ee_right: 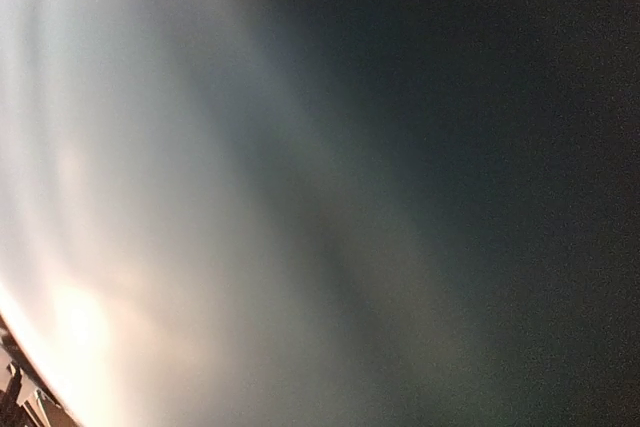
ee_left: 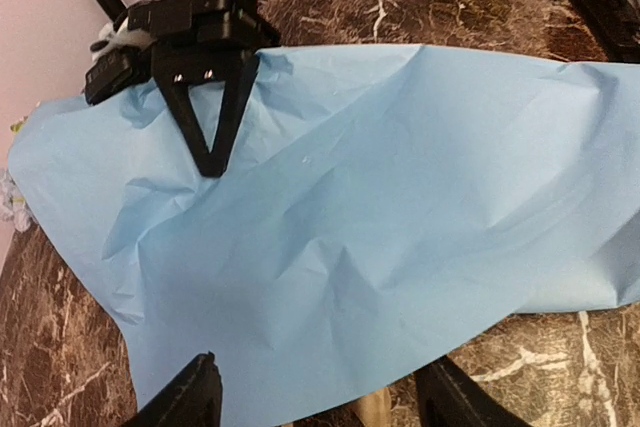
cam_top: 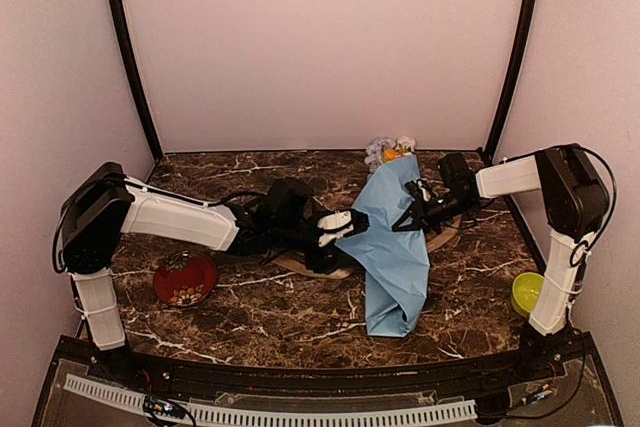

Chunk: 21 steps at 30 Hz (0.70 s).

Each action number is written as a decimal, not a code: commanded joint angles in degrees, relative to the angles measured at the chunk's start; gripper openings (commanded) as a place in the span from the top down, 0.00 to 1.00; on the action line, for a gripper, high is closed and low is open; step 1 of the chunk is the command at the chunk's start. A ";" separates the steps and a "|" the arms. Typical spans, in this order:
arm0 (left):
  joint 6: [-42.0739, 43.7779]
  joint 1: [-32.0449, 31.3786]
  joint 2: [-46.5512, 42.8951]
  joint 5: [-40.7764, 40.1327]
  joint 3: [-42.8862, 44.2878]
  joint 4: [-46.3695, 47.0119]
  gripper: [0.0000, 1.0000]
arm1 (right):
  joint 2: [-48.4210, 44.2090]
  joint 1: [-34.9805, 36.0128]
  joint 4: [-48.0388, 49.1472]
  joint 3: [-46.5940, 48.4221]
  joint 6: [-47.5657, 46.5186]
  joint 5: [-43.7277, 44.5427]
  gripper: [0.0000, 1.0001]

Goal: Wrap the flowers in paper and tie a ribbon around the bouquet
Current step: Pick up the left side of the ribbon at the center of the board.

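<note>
No brand, label or lettering is readable anywhere. The right wrist view is a grey blur and shows nothing.

One bouquet: a long cone of crumpled light blue paper, on the dark brown marbled bench with its sides raised at the grippers, right of centre. Its long axis runs far to near. The flowers, a small pale and orange cluster too small to count, poke out of the far end toward the back wall. The broad end points at the near edge.

One tan ribbon lies on the bench, passing under the cone's left side.

Two arms. The left gripper is at the cone's left edge, fingers spread apart with the paper's edge between them and nothing clamped. The right gripper has its black fingers closed to a point, tips on the paper's upper surface. I cannot tell whether a fold is nipped.

One red patterned dish is near left. One yellow-green bowl is near right. Both are well apart from the cone.
</note>
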 commanded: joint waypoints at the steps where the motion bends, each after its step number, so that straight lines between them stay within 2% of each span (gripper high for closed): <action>1: -3.69 0.49 2.05 -2.19 3.59 0.46 0.40 | -2.09 -0.22 1.82 -2.08 0.24 -1.27 1.00; 3: -4.53 0.58 1.67 0.80 3.12 -1.36 0.52 | -2.39 -0.28 1.67 -2.12 0.19 -1.18 1.00; 4: -4.57 0.71 1.32 3.59 2.61 -2.70 0.54 | -2.53 -0.22 1.45 -2.03 -0.04 -0.96 1.00; 6: -4.62 0.96 1.09 8.51 2.36 -6.60 0.57 | -2.58 -0.22 0.51 -1.79 -0.50 -0.38 1.00; 9: -5.57 1.60 1.15 10.88 1.62 -12.13 0.60 | -2.83 -0.25 -0.01 -1.89 -0.98 -0.23 1.00; 13: -7.12 3.43 0.85 14.74 -1.14 -13.49 0.58 | -2.82 -0.23 0.40 -2.08 -0.83 -0.21 1.00; 21: -7.78 3.91 2.92 6.41 -3.65 -10.78 0.46 | -2.72 -0.26 0.38 -2.18 -1.07 -0.28 1.00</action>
